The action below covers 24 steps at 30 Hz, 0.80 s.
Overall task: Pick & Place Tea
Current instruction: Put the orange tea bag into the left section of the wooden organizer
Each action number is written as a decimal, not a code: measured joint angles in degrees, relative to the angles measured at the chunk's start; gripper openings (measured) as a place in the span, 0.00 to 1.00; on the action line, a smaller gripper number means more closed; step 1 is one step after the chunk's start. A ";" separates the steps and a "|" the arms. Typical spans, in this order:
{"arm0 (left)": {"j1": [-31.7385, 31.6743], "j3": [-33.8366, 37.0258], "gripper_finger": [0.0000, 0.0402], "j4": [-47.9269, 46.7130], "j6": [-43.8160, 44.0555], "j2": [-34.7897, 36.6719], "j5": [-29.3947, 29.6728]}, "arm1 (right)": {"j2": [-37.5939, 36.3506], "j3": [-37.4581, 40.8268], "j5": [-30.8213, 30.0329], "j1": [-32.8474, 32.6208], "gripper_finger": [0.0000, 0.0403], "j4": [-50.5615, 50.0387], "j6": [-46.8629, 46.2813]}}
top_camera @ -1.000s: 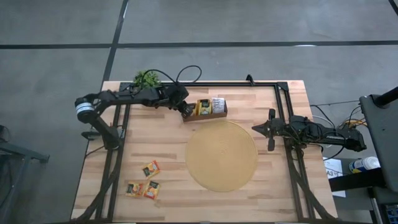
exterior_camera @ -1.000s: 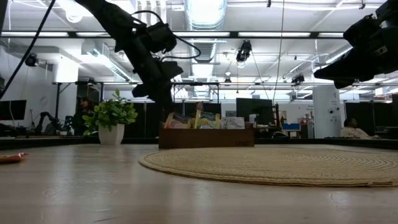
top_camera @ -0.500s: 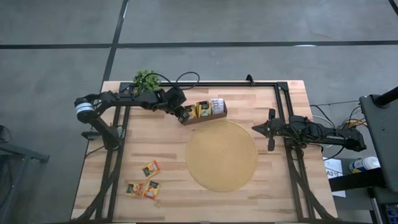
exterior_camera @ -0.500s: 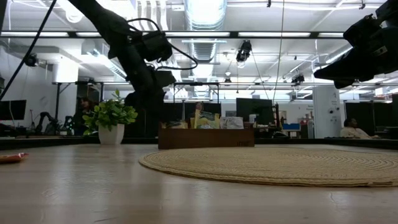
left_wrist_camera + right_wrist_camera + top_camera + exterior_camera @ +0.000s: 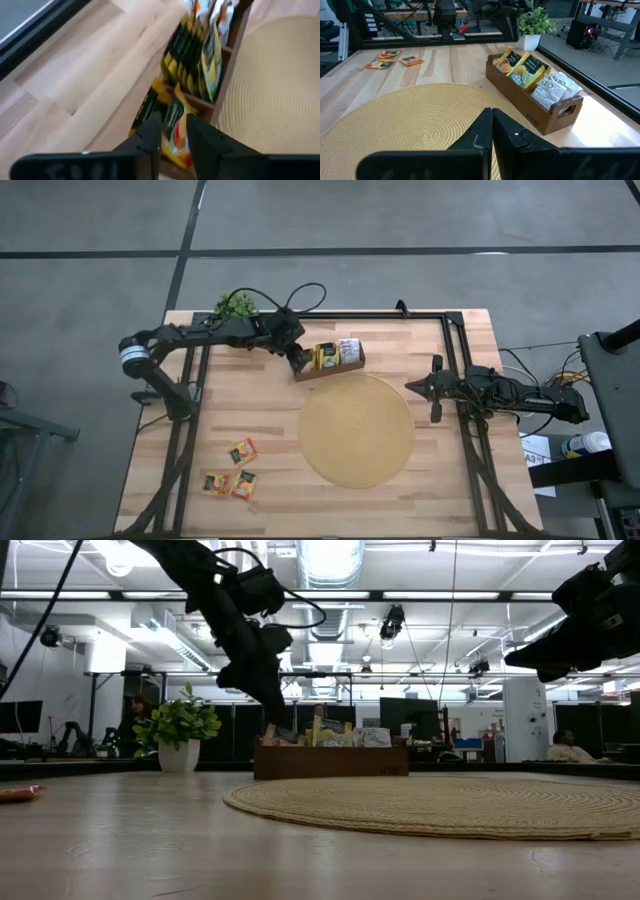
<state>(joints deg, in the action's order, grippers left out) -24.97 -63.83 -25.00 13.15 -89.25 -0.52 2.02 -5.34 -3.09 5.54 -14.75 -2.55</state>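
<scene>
Left tool (image 5: 172,132) over tray's (image 5: 330,367) left slot, fingers slightly parted around orange-yellow sachet (image 5: 176,131) standing there | grip or release: you can't tell | right tool (image 5: 492,131) clenched, empty, parked right of mat (image 5: 356,430) | three sachets (image 5: 231,473) lie near-left on counter (image 5: 260,410), nearer your left arm.

The floor (image 5: 400,220) around the table is looking grey and smooth, with dark lines running across it. The table (image 5: 250,410) is showing light wooden planks. A little green plant (image 5: 178,723) is sitting in a white pot at the far edge. Up high, long white lights (image 5: 330,560) are shining, and pipes and beams are running under the ceiling (image 5: 440,570). Far back, dark screens (image 5: 20,718) are standing, and a person (image 5: 565,747) is sitting at the right.
</scene>
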 joint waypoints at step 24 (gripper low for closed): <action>6.17 -0.64 0.55 -27.09 25.48 14.29 -6.20 | 0.00 0.00 0.01 -0.01 0.02 0.01 0.00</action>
<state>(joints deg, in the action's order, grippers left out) -18.80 -64.47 -52.08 38.63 -74.97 -6.72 2.02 -5.34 -3.08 5.53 -14.75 -2.55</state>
